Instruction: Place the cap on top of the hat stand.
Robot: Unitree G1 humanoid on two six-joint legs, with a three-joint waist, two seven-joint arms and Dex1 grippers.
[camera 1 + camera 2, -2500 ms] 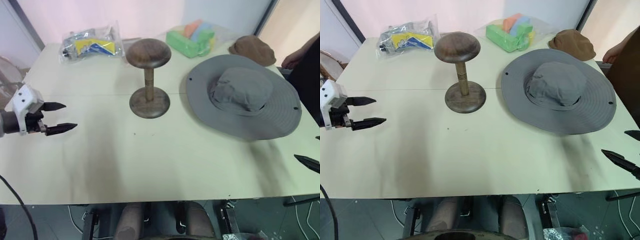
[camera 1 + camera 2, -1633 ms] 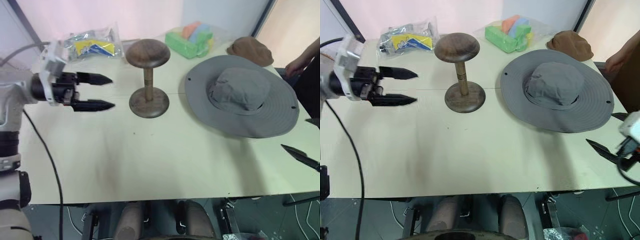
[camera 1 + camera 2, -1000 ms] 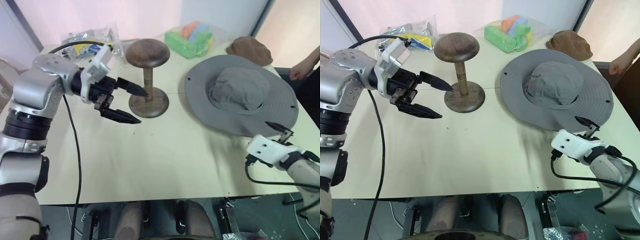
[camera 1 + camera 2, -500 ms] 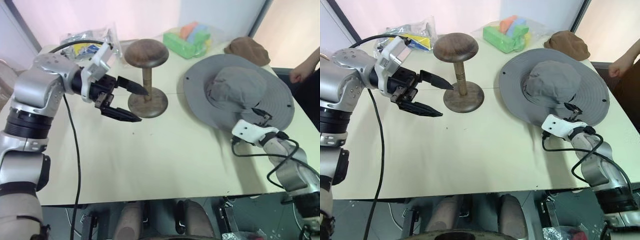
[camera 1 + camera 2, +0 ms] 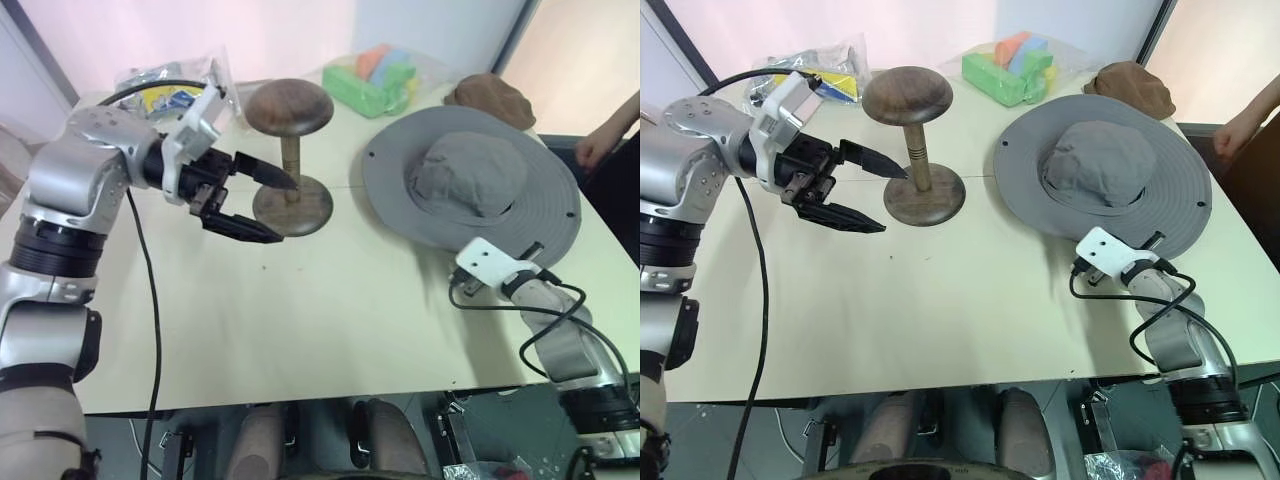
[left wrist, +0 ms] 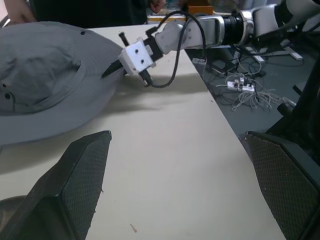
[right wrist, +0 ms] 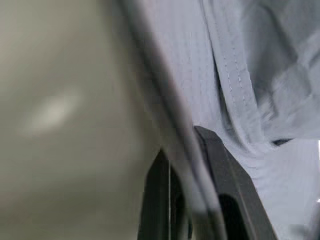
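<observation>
pinching the near brim of the cap point(image 5: 470, 185), the right gripper point(image 7: 187, 165) has its two black fingers pressed together on the grey fabric. the cap lies flat on the right of the counter point(image 5: 330, 320). left of it stands the hat stand point(image 5: 290, 155), bare-topped. the left gripper point(image 5: 262, 205) hovers spread just left of the stand's stem.

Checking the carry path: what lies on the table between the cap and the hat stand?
Nothing: in the left eye view, only bare table separates the cap from the hat stand; the brim and the stand's base stay apart.
</observation>
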